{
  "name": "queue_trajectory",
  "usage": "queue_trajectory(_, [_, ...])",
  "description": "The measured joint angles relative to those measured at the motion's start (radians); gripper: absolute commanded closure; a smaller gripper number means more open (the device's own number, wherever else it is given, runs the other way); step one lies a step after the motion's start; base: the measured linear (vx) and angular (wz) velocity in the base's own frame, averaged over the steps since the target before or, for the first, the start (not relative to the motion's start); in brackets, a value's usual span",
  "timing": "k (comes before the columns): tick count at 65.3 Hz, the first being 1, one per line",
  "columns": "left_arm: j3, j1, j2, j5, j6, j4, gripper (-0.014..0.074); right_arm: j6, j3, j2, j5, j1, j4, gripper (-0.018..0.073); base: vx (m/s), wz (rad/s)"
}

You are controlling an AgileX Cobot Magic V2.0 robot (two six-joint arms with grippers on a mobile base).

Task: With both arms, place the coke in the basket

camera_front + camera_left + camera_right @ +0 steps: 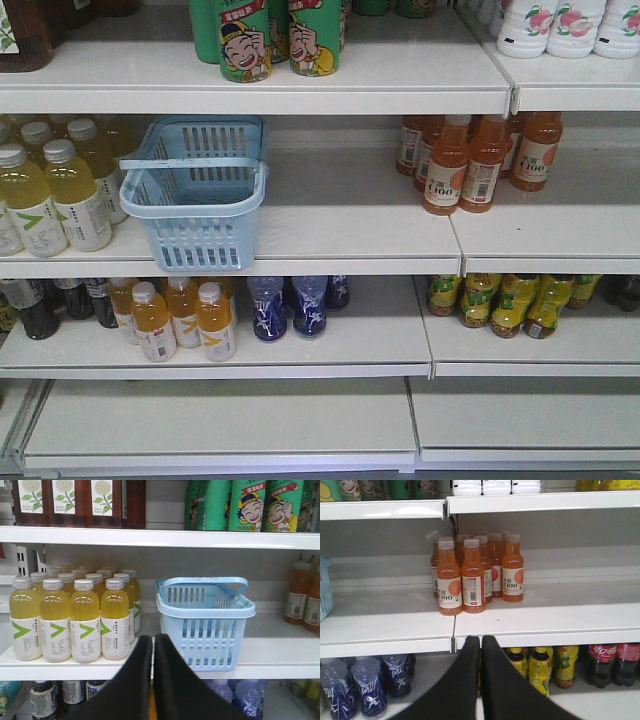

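In the front view the pale yellow drinks (55,195) stand at the left of the middle shelf (350,225); just right of them, left of centre in the frame, sits the basket (197,195), upright at the shelf's front edge, its handle lying across the open top; beyond a stretch of shelf the orange drinks (470,165) cluster at the upper right. Above the basket the green cartoon cans (265,38) line the top shelf; below it stand the blue bottles (290,305).

In the left wrist view the yellow drinks fill the left half; the basket stands right of centre, near them but apart; the left gripper (153,639) rises from the bottom centre, its two black jaws drawn together to a thin slit with nothing between them; its tips lie at the shelf's front edge, between drinks and basket in the frame.

In the right wrist view a sliver of the basket shows at the left edge; the orange drinks stand at centre; the right gripper (480,639) comes up from the bottom centre, jaws likewise closed to a slit and gripping nothing, directly below the orange drinks; at the lower right the dark cola bottles (612,662) with red labels stand on the shelf beneath. Those bottles are the coke.
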Motion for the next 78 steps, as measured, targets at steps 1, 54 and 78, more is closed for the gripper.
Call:
queue_trajectory(1, [0.000, 0.000, 0.000, 0.000, 0.000, 0.000, 0.0603, 0.000, 0.000, 0.000, 0.000, 0.000, 0.000, 0.0564, 0.00, 0.00])
queue_trajectory(54, [-0.002, 0.000, 0.000, -0.094, -0.752, -0.575, 0.0603, 0.000, 0.000, 0.000, 0.000, 0.000, 0.000, 0.0564, 0.00, 0.00])
queue_trajectory(78, [-0.328, 0.000, 0.000, -0.178, -1.067, -0.431, 0.0603, 0.000, 0.000, 0.000, 0.000, 0.000, 0.000, 0.0564, 0.00, 0.00])
